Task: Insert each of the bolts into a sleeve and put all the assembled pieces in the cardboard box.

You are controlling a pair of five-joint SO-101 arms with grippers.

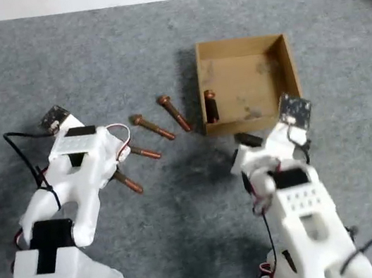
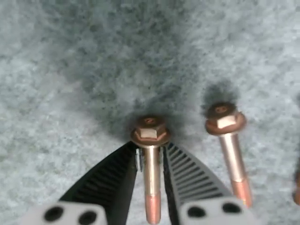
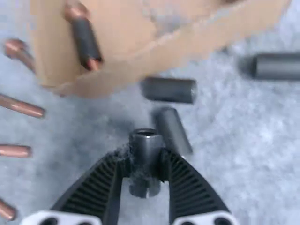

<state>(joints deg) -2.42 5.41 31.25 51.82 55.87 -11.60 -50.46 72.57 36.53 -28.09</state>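
Left gripper (image 2: 150,152): its black ribbed fingers (image 2: 190,180) are around the shaft of a copper-coloured hex-flange bolt (image 2: 151,133), over the grey felt-covered desk (image 2: 70,70).
Second copper bolt (image 2: 229,140): lies on the desk just beside the first one, not touching it.
Right gripper (image 3: 144,161): its fingers are closed around a dark grey cylindrical metal sleeve (image 3: 144,143), near the box.
Loose sleeves: two (image 3: 168,90) (image 3: 172,129) lie close together just outside the box wall; a third (image 3: 276,65) lies well apart.
Open brown cardboard box (image 1: 241,42): holds one sleeved bolt (image 1: 210,106) against its wall.
Other loose bolts: two (image 1: 153,127) (image 1: 175,114) lie between the left arm and the box.
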